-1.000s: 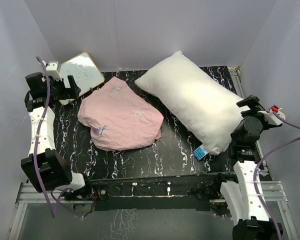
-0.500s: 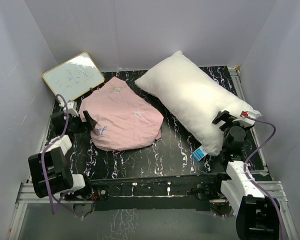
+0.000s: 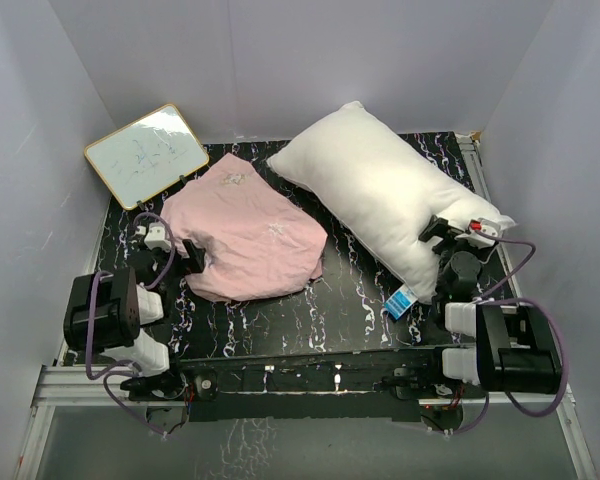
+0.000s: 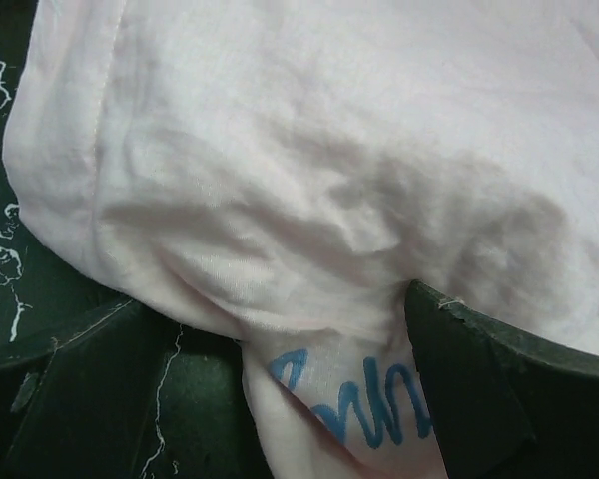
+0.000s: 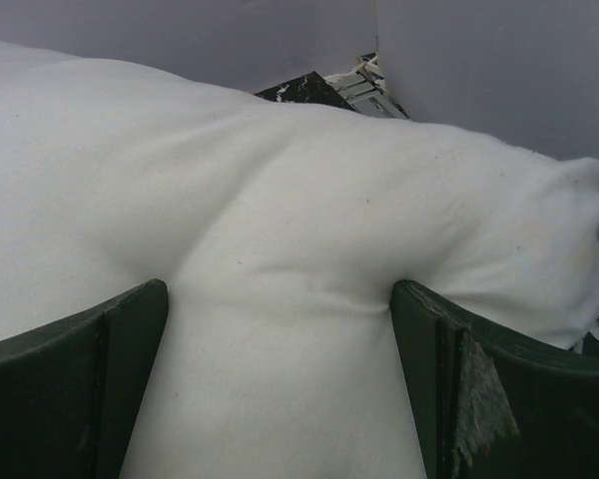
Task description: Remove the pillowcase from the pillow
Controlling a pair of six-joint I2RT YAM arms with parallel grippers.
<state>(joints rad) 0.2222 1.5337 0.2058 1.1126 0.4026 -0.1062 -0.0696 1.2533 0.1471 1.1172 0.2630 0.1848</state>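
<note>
Pillowcase (image 3: 245, 235) is seen crumpled left of centre on the table (image 3: 320, 300), off the pillow (image 3: 380, 195) at upper right, so removal is judged done. Left gripper (image 3: 178, 255) is spread open at the fabric's edge, right gripper (image 3: 446, 233) open against stuffing; nothing is clamped.

table (image 3: 352, 292): black, white-veined | on it: pink pillowcase (image 3: 250, 240) | white pillow (image 3: 380, 195) | whiteboard (image 3: 145, 152), far-left corner

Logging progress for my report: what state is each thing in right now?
Pillowcase: off the pillow, crumpled, pale pink side out.
Pillow: bare, lying flat.
Whiteboard: leaning at the back wall.
Left gripper: open, astride the pillowcase edge.
Right gripper: open, astride the pillow.
</note>
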